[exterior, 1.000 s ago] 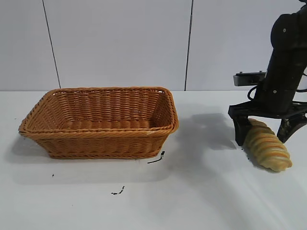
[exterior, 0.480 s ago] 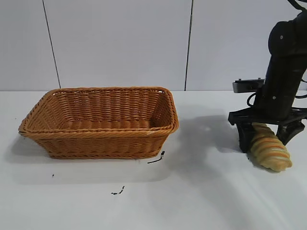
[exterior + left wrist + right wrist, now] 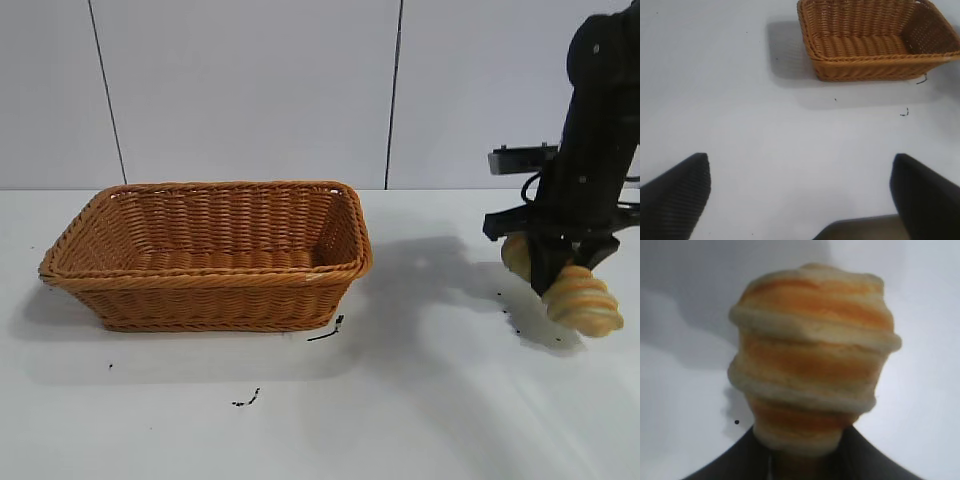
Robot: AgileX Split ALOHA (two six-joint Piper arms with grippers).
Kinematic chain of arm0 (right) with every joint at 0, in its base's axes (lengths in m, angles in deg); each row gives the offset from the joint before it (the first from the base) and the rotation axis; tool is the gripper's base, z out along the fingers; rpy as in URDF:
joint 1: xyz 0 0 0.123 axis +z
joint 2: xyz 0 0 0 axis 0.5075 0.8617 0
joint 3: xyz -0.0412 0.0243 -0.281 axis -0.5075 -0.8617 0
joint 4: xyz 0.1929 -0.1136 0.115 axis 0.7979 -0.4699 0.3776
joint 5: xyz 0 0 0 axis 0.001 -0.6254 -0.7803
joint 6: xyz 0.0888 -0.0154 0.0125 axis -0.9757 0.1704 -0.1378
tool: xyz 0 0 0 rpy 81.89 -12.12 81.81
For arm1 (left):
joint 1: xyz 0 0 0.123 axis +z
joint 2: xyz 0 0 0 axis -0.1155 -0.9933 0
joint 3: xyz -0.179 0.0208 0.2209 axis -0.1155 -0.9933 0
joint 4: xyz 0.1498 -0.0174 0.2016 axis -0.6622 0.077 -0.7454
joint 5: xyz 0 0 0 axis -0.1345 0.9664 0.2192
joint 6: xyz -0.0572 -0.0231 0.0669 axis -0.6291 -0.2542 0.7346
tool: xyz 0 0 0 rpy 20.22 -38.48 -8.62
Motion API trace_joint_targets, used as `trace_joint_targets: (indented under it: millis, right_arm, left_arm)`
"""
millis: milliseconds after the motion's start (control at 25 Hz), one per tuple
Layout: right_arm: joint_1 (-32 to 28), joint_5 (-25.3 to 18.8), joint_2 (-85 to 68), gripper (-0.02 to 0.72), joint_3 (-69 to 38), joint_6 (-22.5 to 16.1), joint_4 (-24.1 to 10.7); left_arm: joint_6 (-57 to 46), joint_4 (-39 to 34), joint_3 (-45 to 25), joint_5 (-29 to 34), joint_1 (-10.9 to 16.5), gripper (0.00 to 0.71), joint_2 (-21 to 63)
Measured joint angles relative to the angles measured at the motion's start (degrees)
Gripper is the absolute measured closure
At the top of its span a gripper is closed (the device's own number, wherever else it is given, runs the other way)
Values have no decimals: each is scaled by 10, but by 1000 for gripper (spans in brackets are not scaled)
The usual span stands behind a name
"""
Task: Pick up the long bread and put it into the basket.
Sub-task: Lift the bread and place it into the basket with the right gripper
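Above the white table [image 3: 420, 400] (grey-panelled wall behind), right gripper [image 3: 562, 272] clamps long bread [image 3: 580, 298].

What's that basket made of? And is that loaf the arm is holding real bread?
The basket looks like woven wicker, orange-brown with a matte sheen; the plaited strands and braided rim show it. The long bread, held in the right gripper, has very even ridges and painted-looking orange stripes, so it may be a foam or plastic replica; I can't be sure.

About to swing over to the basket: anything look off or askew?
Only the grip: the right hand pinches the bread around its middle, but the loaf hangs tilted, one end drooping off the table. The basket sits upright.
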Motion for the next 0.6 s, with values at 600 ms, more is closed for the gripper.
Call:
trace_joint_targets:
  millis: [600]
  right_arm:
    - [163, -80, 152, 535, 314, 31, 6]
  left_arm:
    - [0, 0, 0, 0, 0, 12, 0]
